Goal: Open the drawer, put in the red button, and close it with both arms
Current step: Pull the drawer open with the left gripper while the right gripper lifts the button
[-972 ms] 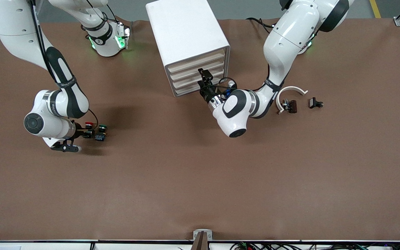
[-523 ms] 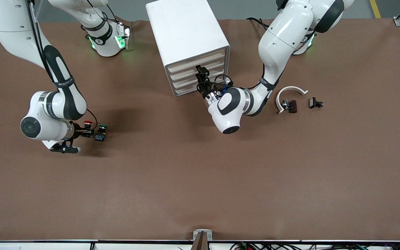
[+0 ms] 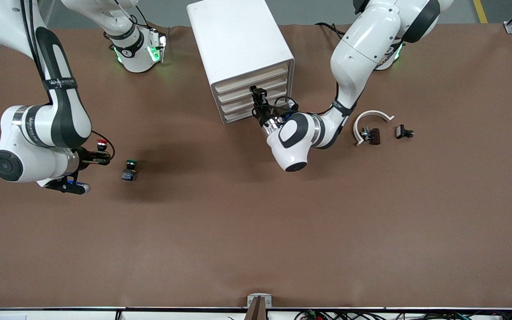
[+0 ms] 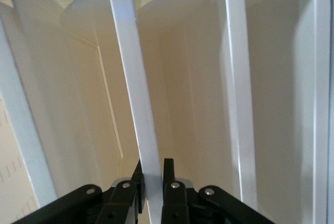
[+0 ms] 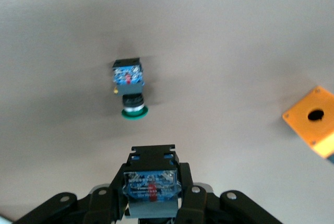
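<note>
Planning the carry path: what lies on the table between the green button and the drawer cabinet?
Nothing: in the front view, only bare brown table separates the green button from the drawer cabinet.

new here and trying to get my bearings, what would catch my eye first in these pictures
The white drawer cabinet, between the arm bases, with the left hand clamped on a drawer front's edge. Toward the right arm's end, the right hand holds the red button lifted above the table, the green button lying beside it.
</note>
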Controlling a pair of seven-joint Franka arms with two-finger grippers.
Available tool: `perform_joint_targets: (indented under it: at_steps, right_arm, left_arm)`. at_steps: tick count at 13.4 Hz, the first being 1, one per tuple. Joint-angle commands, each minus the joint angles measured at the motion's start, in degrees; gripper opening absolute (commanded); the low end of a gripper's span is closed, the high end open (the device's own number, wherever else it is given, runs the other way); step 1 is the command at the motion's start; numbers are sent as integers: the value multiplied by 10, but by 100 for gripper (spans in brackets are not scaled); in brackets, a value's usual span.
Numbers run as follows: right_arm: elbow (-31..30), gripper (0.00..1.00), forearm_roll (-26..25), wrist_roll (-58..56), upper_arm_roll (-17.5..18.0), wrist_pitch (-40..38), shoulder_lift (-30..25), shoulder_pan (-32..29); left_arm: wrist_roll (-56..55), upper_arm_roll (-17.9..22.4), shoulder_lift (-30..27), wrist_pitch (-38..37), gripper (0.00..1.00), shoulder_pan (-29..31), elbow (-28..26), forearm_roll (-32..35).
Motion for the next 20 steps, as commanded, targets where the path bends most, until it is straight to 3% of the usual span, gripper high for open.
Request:
perform_joint_targets:
  at_steps: [1, 6, 9, 13, 17, 18, 19, 20]
  right_arm:
    - [9, 17, 7, 63, 0, -32, -35, 27]
    - [92, 16, 54, 254, 0, -147, -50, 118]
    - [106, 14, 67, 379, 0, -146, -48, 191]
    - [147, 14, 141, 603, 0, -116, -39, 286]
    - [146, 14, 146, 766, 0, -1, -11, 365]
    - [147, 14, 146, 794, 0, 22, -2, 376]
    - [146, 14, 146, 818, 0, 42, 10, 389]
    - [146, 14, 146, 835, 0, 58, 19, 402]
  left_arm:
    - [10, 6, 7, -6, 0, 3, 8, -7]
    - [-8, 7, 7, -6, 0, 53, 10, -6]
    - [-19, 15, 7, -6, 0, 73, 21, 1]
    - [-16, 32, 15, -1, 0, 75, 54, 0]
    - [-9, 47, 15, 6, 0, 85, 80, -1]
    - [0, 48, 15, 7, 24, 85, 82, -1]
    - [15, 48, 13, 8, 70, 85, 83, -2]
    - [16, 48, 11, 8, 100, 87, 86, -1]
